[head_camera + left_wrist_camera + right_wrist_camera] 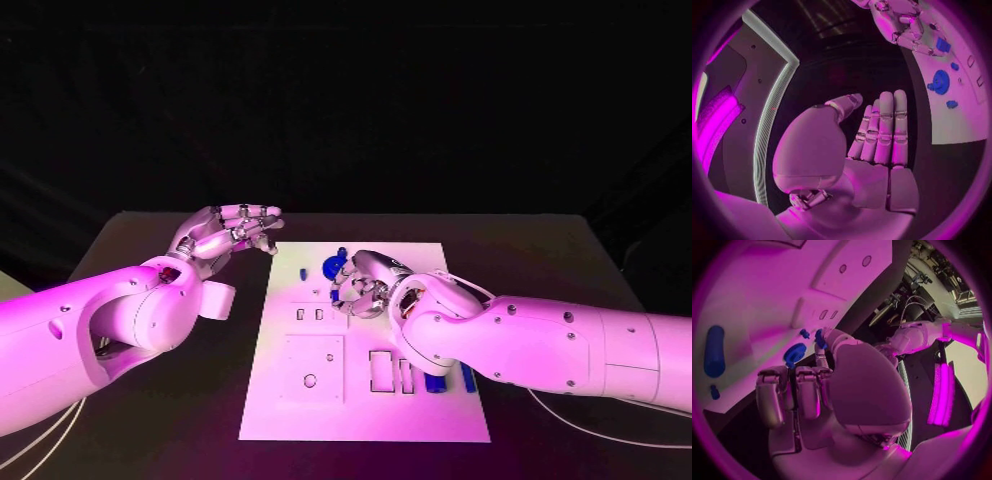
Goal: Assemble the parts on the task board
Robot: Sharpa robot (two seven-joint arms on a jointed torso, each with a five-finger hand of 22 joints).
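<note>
Presently the right hand (369, 285) hovers over the white task board (361, 400), fingers curled; its fingertips pinch the small blue peg (820, 338). A toothed blue gear (794, 354) lies just beside those fingertips; a knock could shift it. The left hand (228, 235) is spread, empty, above the matt black tabletop (144, 250) beside the board's smooth, slotted plate.
</note>
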